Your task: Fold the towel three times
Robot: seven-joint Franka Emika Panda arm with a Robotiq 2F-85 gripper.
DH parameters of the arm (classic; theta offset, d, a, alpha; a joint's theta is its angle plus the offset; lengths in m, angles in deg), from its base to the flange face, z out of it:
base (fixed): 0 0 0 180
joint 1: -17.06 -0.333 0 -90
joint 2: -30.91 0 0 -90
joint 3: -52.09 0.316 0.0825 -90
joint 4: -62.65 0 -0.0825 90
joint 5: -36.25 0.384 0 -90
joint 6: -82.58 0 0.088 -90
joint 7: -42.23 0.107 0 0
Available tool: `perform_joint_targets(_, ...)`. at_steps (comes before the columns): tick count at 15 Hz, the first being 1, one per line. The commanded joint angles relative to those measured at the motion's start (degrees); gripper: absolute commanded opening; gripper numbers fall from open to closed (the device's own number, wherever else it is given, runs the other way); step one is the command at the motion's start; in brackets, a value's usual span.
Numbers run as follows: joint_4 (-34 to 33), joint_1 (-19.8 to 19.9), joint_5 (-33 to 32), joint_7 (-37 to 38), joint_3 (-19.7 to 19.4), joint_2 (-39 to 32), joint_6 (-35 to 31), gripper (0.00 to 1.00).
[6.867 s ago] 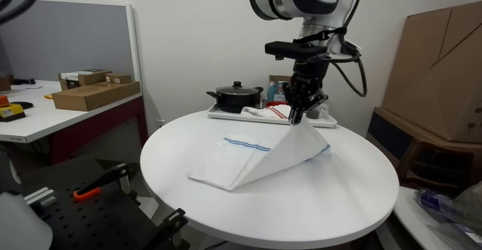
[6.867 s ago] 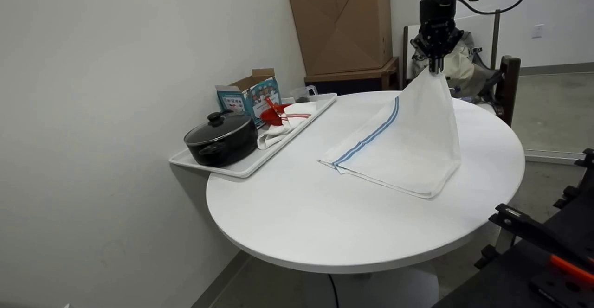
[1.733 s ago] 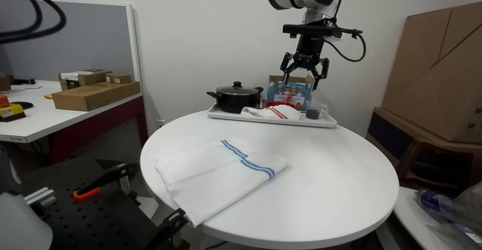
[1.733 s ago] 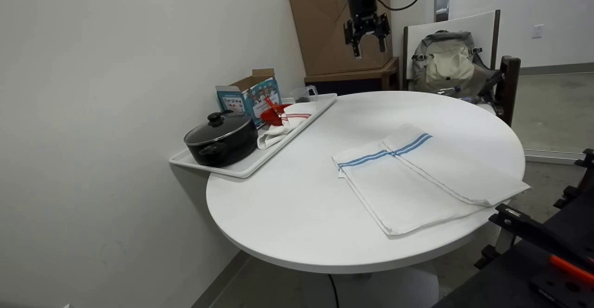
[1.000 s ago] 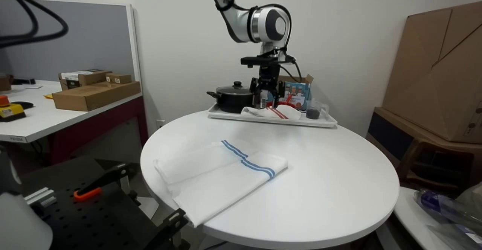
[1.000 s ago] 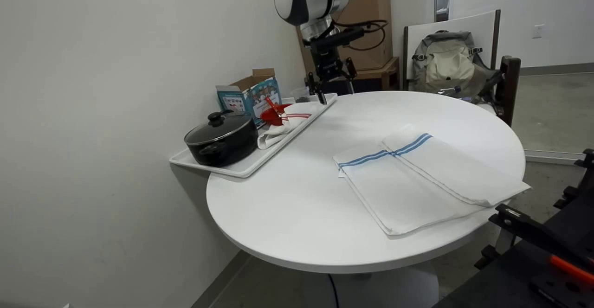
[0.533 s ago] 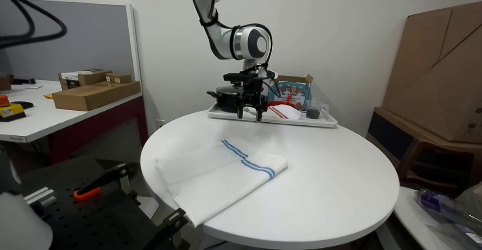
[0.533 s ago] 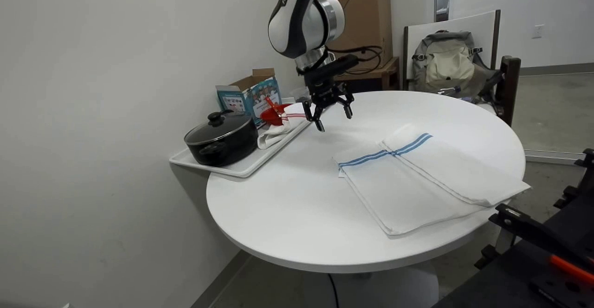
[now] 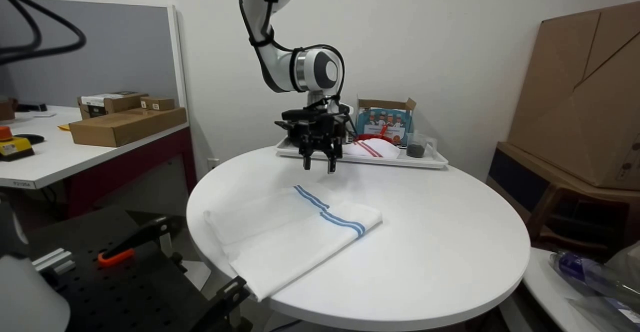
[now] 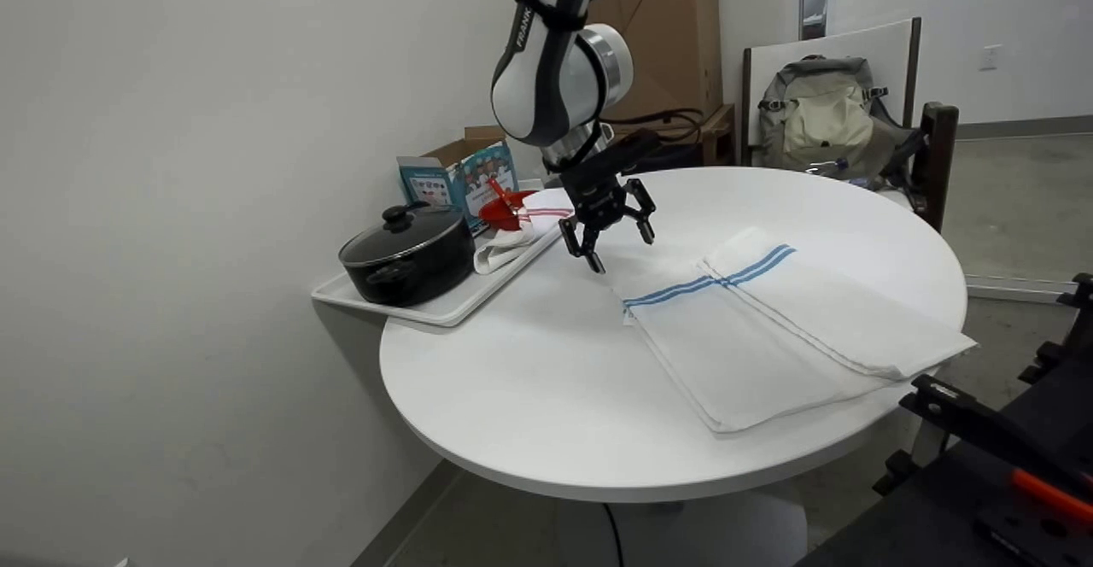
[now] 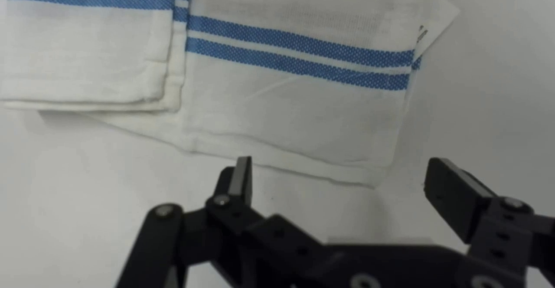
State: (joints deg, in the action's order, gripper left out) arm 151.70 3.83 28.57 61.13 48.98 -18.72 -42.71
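Towel (image 11: 295, 110) cut off at wrist view's top; pot (image 9: 295, 136) mostly hidden behind claw (image 9: 319, 165) in exterior view

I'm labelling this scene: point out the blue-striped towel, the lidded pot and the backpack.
Blue-striped towel (image 11: 260, 90), wrist view: plain cloth below the stripes.
Lidded pot (image 10: 431, 270), in an exterior view: black side.
Backpack (image 10: 824, 119), in an exterior view: pale front.

Thin white rect. woven-cloth towel (image 9: 292, 242) w/ paired narrow blue stripes nr one end: folded, lying flat on round white table (image 9: 430, 242), one corner jutting past edge. Folded-over part sits askew on layers below, stripes stepped; sm. white tag (image 11: 435, 19) w/ dark marks pokes out at side.
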Motion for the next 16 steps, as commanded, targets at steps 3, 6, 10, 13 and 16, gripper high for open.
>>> perform_joint_targets(3, 1.59, -1.6, -2.31, 2.91, -1.77, -0.22, -2.87, 1.0)
perform_joint_targets(6, 1.93, -2.19, -2.67, 3.36, -1.9, -0.81, -3.52, 1.0)
perform_joint_targets(10, 1.87, -3.04, -3.18, 3.85, -2.06, -1.94, -4.14, 1.0)
perform_joint_targets(13, 1.41, -3.87, -3.72, 4.45, -2.39, -2.83, -4.36, 0.78)
perform_joint_targets(16, 1.82, -4.56, -4.4, 4.51, -2.79, -2.86, -4.66, 0.6)
